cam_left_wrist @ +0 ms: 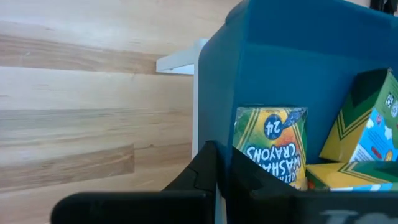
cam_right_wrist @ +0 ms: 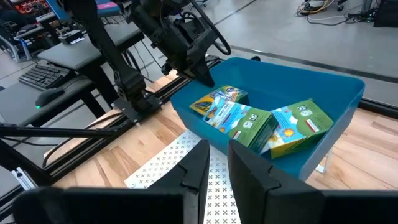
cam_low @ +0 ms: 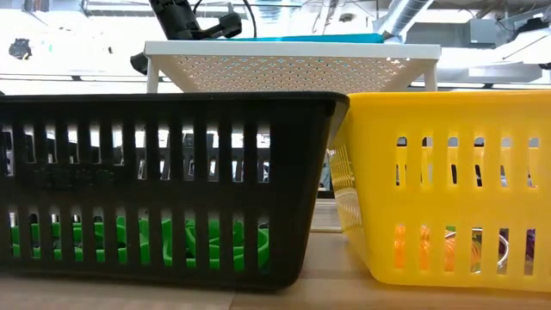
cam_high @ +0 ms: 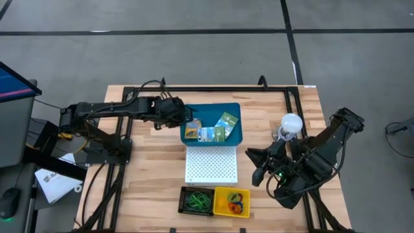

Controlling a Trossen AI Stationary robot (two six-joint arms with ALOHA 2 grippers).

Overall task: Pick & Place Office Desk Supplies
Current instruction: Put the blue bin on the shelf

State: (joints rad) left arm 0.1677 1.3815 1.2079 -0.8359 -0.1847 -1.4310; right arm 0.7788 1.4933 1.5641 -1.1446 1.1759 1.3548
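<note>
Left gripper [cam_high: 189,120] fingers shut together at rim of blue plastic bin [cam_high: 237,131] — yellow-green crayon box [cam_left_wrist: 272,144] just beyond; right gripper [cam_high: 257,164] fingers narrow, empty, beside white perforated board [cam_high: 211,166]

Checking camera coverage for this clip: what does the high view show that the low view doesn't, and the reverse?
Only the high view shows the crayon boxes inside the blue bin, the bulb and the right gripper. Only the low view shows the baskets' slotted walls side-on and the room behind. Both show the white board, the black basket with green bands, and the yellow basket.
</note>
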